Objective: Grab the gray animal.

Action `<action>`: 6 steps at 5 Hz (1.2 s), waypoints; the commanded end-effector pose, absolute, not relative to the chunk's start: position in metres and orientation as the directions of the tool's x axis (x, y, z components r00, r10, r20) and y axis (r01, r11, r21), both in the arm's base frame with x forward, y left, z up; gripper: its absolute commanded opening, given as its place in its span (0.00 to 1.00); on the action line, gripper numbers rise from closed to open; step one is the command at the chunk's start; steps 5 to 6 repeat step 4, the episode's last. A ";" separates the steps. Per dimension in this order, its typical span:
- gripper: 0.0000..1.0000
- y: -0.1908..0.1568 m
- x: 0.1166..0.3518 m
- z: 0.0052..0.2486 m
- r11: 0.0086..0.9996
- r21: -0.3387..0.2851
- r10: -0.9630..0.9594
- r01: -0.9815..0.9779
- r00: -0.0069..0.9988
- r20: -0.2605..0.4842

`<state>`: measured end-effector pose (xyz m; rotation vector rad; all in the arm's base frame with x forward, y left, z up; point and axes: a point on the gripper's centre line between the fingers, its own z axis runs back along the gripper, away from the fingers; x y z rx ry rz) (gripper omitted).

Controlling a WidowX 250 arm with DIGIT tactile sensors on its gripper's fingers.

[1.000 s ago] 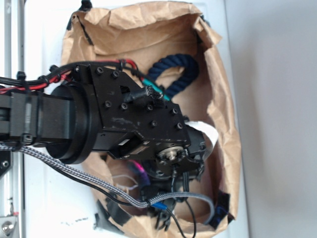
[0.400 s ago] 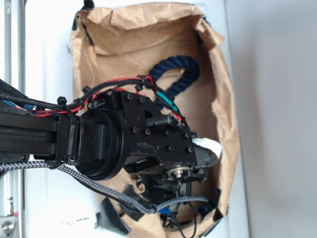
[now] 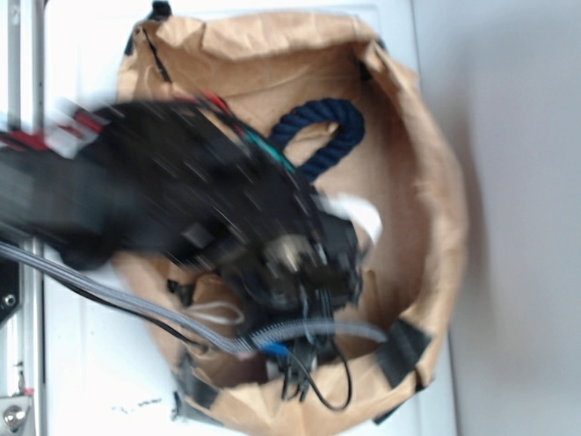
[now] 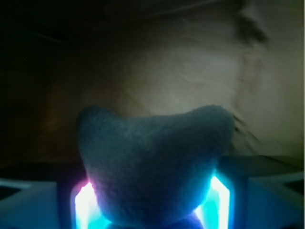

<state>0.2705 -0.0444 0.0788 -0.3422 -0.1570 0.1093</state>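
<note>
In the wrist view the gray animal (image 4: 155, 167) sits right between our tool's (image 4: 152, 200) two glowing pads (image 4: 220, 195), filling the gap from side to side, so we judge the tool pressed together on it and pinching it. The toy's two blunt lobes point up and away from the tool, toward the brown paper wall (image 4: 190, 71) behind, and its body runs straight out along the tool's own line. In the outside view the arm (image 3: 163, 200) is blurred and covers the toy, so we cannot place it there beyond saying it lies under the tool (image 3: 304, 272), inside the paper bag (image 3: 436, 200) and well apart from the blue rope (image 3: 322, 127). We judge the grasp made; the next move turns on lifting straight out of the bag.
</note>
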 end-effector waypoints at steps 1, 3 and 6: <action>0.00 -0.008 0.263 0.170 0.909 -0.411 0.175 -0.072 0.960 0.218; 0.00 -0.018 0.261 0.190 0.948 -0.103 0.317 -0.300 0.902 0.292; 0.00 -0.020 0.271 0.198 0.949 -0.076 0.315 -0.306 0.908 0.276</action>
